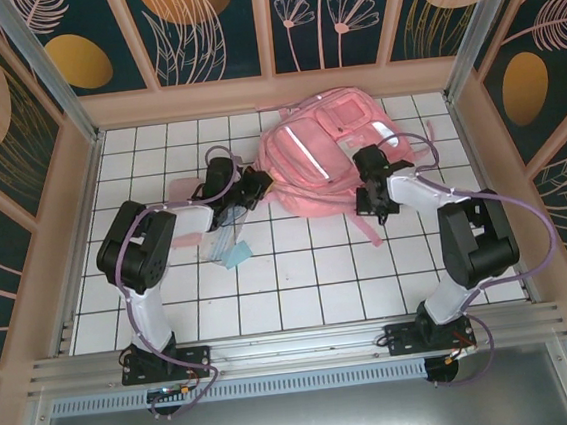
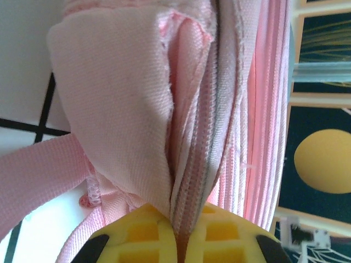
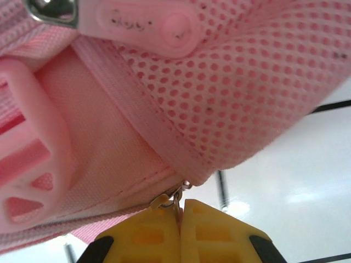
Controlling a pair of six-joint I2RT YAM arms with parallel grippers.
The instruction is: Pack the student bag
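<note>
- student bag (image 1: 323, 148): large soft pink fabric backpack with glossy front pockets and a white strip, lies flat on the white tiled table (image 1: 300, 281), upper centre of the top frame.
- left gripper (image 1: 254, 187) is at the bag's left edge; in the wrist view its yellow pads (image 2: 142, 238) are pressed together, pinching pink fabric and the zipper seam.
- right gripper (image 1: 370, 202) is at the bag's lower right edge; in the wrist view its jaws are clamped on a small metal zipper pull (image 3: 167, 198) under pink mesh.
- flat teal item (image 1: 233, 254) lies on the tiles left of centre, near the left arm.
</note>
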